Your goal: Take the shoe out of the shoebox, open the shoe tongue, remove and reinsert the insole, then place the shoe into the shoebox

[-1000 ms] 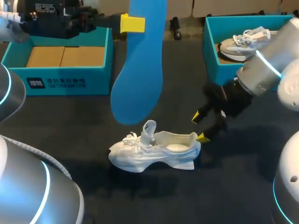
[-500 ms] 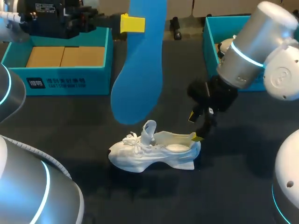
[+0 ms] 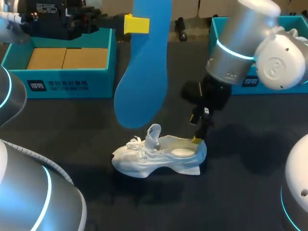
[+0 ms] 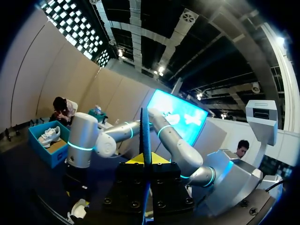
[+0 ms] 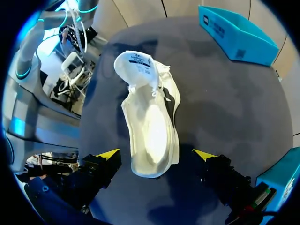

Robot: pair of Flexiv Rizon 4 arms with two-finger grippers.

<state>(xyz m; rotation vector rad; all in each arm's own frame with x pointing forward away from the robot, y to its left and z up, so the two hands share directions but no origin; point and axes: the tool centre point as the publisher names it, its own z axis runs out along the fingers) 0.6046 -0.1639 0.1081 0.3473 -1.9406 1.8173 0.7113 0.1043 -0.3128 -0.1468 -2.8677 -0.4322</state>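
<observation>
Fingers [image 5: 101, 168] of my R gripper [image 5: 156, 154] wide astride white sneaker [image 5: 152, 122] heel; L gripper [image 3: 136, 25] pinches blue insole [image 3: 142, 82] above it.

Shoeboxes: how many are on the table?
2. One shoebox at the table's far left; the other at far right, mostly hidden behind my right arm.

I see shoe [image 3: 159, 156] white | insole [image 3: 142, 72] blue | shoebox [image 3: 62, 85] teal, black print, tan inside | table [image 3: 72, 125] dk grey | L gripper [image 4: 145, 161] + R gripper [image 5: 157, 154] tips yellow
</observation>
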